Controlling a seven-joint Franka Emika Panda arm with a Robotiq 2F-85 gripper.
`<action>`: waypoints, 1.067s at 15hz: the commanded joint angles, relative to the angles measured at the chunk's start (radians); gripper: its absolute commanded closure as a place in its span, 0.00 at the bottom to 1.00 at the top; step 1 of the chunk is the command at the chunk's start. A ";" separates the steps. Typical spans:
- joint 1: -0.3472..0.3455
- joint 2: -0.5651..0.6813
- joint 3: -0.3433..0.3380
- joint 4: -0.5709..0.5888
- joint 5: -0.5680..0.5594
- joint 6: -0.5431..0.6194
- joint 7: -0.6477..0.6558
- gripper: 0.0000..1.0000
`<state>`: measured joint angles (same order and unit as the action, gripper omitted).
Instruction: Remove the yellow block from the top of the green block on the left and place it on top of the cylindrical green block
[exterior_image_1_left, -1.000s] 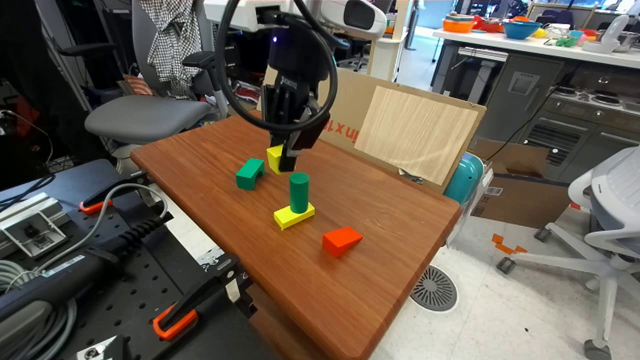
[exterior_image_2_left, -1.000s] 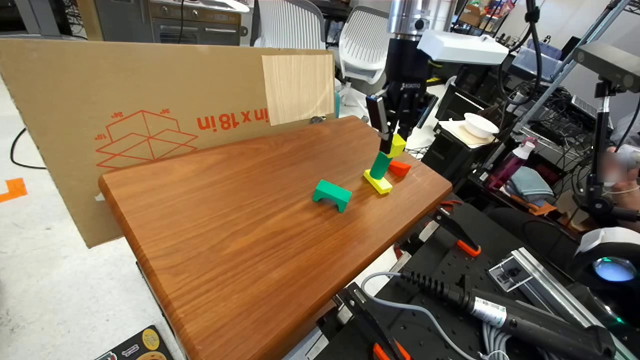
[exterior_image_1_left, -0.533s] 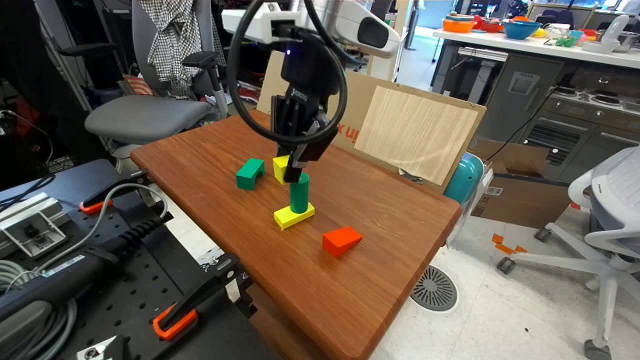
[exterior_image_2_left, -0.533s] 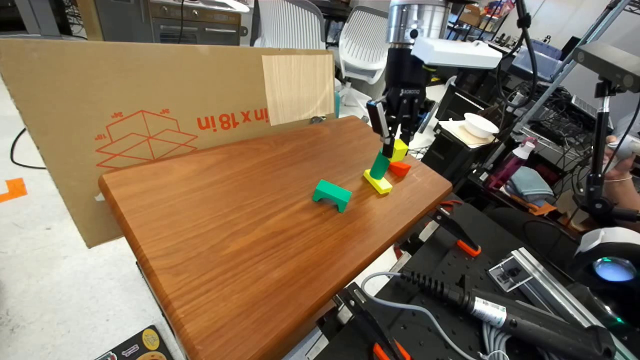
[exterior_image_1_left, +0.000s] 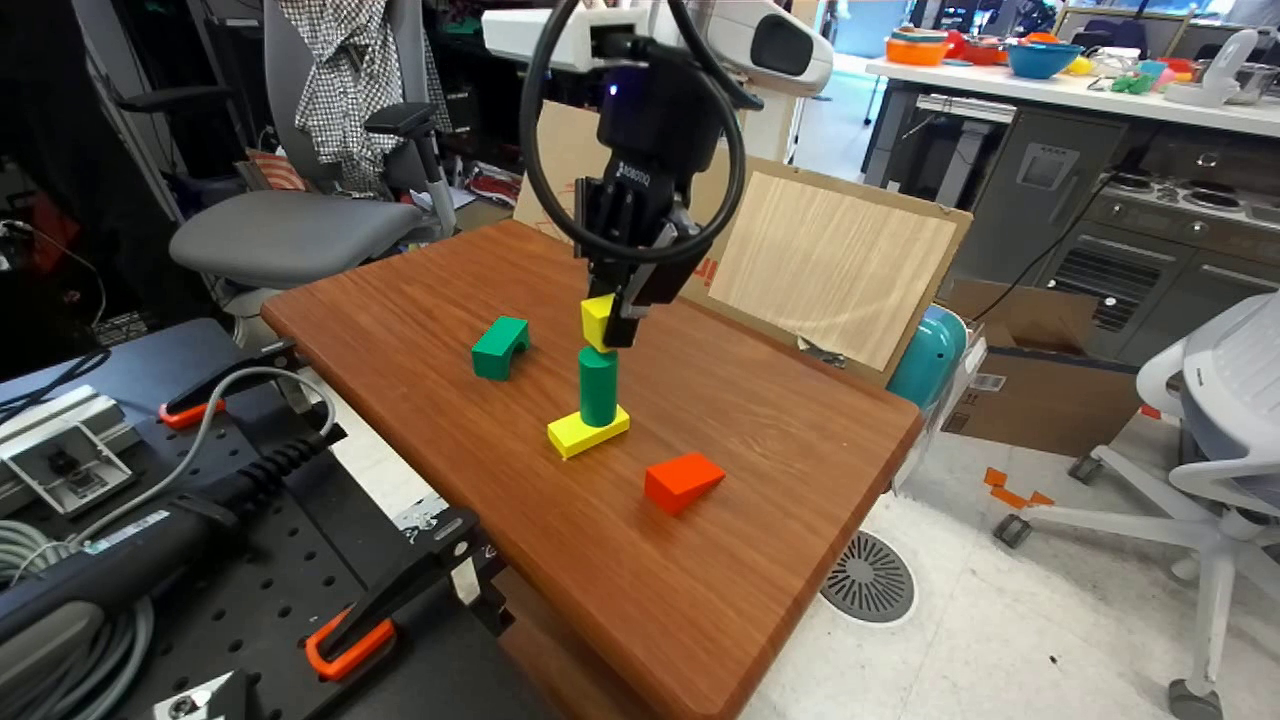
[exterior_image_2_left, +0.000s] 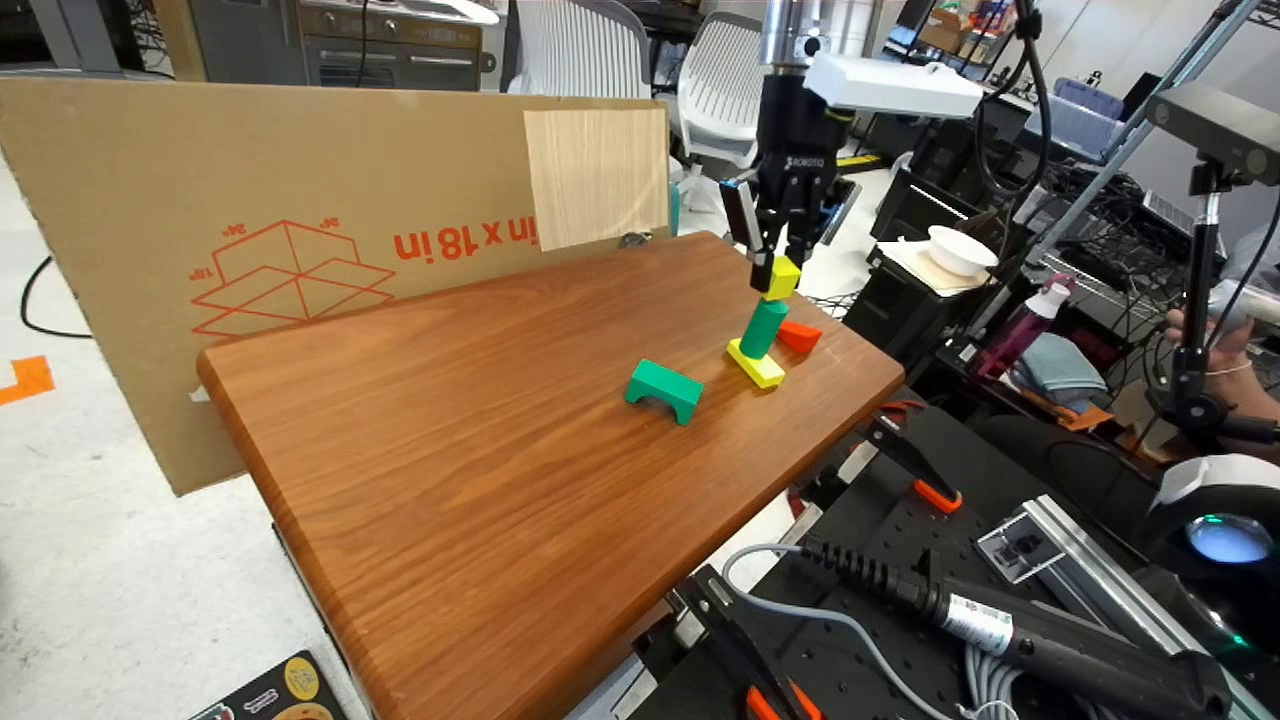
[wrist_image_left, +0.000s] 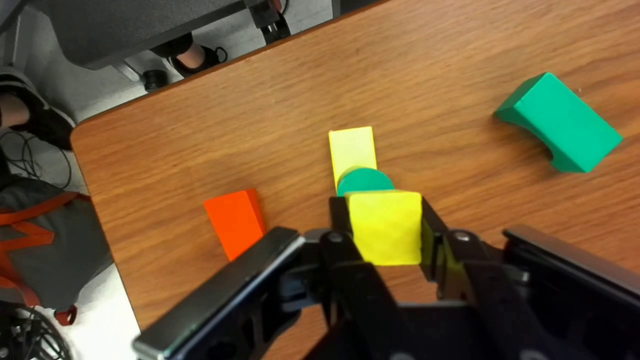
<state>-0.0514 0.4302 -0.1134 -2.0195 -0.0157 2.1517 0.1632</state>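
The yellow block (exterior_image_1_left: 597, 322) is a small cube between the fingertips of my gripper (wrist_image_left: 385, 222), which is shut on it. It also shows in an exterior view (exterior_image_2_left: 782, 277) and in the wrist view (wrist_image_left: 386, 235). The cylindrical green block (exterior_image_1_left: 598, 388) stands upright on a flat yellow slab (exterior_image_1_left: 575, 436). In both exterior views the cube appears just over the cylinder's top; I cannot tell whether they touch. In the wrist view the cube hides part of the cylinder's top (wrist_image_left: 364, 181). The green block (exterior_image_2_left: 664, 388), arch-shaped, stands apart with nothing on it.
A red-orange wedge (exterior_image_1_left: 684, 482) lies on the wooden table (exterior_image_1_left: 760, 560) near the slab. A cardboard sheet (exterior_image_2_left: 330, 200) stands along one table edge. Black clamps (exterior_image_1_left: 400, 580) grip the edge beside a black bench with a cable.
My gripper has carried the yellow block sideways, from behind the cylinder to over its top. It dipped lower, then rose. The cylinder, slab, arch and wedge have not moved.
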 joint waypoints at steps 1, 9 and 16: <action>-0.009 0.040 0.009 0.051 0.017 -0.049 0.001 0.92; -0.006 0.060 0.016 0.079 0.017 -0.095 0.000 0.92; -0.001 0.050 0.014 0.075 0.010 -0.103 0.012 0.35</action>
<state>-0.0510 0.4743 -0.1020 -1.9717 -0.0141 2.0926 0.1635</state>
